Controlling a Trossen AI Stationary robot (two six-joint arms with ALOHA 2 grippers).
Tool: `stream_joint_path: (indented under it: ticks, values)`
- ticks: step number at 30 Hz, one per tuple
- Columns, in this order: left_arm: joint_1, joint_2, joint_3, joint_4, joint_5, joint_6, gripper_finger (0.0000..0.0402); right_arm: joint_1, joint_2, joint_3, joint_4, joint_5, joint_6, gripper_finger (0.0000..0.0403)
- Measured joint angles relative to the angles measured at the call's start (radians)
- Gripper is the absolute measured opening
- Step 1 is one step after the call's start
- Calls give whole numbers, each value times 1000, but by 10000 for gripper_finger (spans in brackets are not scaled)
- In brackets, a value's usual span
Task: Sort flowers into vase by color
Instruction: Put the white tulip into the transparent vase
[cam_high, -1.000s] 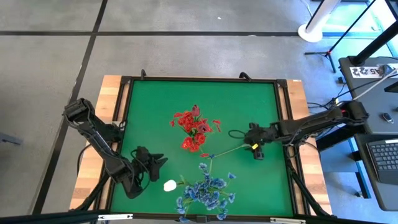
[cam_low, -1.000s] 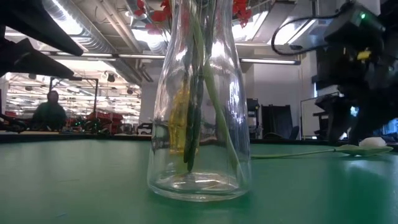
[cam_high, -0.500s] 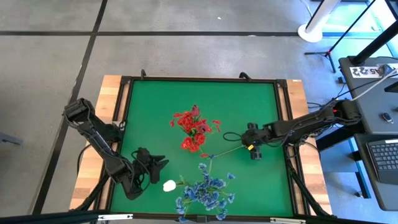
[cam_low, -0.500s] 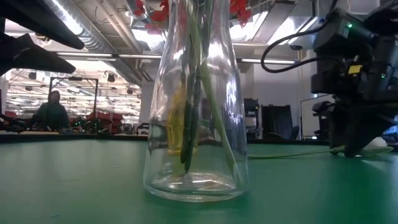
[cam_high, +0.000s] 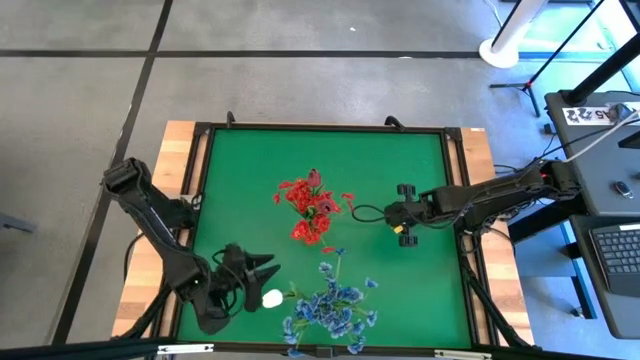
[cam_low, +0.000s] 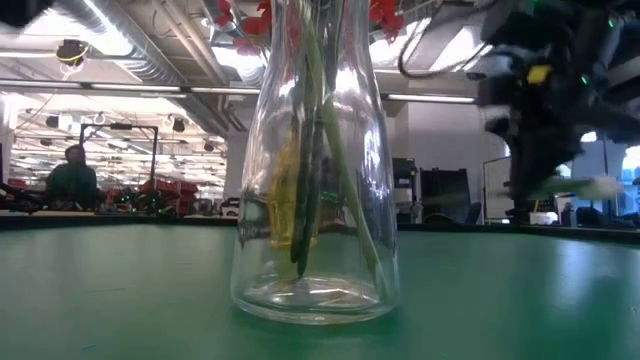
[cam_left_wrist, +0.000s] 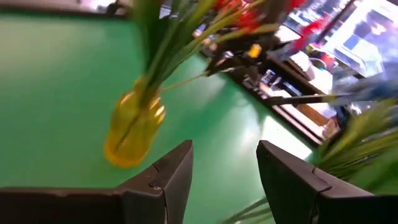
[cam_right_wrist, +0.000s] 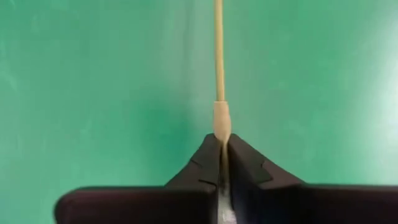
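Red sprays (cam_high: 312, 208) vased; my right gripper (cam_right_wrist: 221, 163) clenched on stem (cam_right_wrist: 218, 56); left gripper (cam_left_wrist: 224, 171) spread, white bud (cam_high: 272, 298) pending.

Lighting: bright, even, overhead; ceiling strips glare through vase (cam_low: 315, 160). Shadows: soft. Blur: left wrist view smeared; right gripper (cam_low: 545, 100) blurred in low view.

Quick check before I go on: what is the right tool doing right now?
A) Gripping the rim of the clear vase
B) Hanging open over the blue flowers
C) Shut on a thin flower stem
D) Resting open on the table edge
C: in the right wrist view, the right tool has its fingers pressed together on a thin stem that runs straight out over the green table.
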Motion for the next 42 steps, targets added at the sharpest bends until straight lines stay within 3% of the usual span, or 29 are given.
stream_joint_path:
  ticks: [10, 16, 24, 31, 35, 42]
  values:
    - [34, 0, 348, 3, -13, 558, 173, 2, -1, 303, -331, 167, 8, 8]
    - [34, -1, 480, 4, -118, 803, 173, 2, -1, 453, -604, 257, 90, 9]
    - [67, -1, 547, 4, -128, 936, 173, 2, -1, 644, -780, 324, 133, 7]
    - [118, -1, 591, 7, -98, 1011, 173, 2, -2, 877, -746, 350, 98, 4]
    - [160, -1, 606, 8, -95, 1044, 173, 1, -2, 977, -592, 266, 26, 5]
    - [237, 0, 608, 96, -91, 1194, 173, 2, -1, 1013, -179, -88, -124, 3]
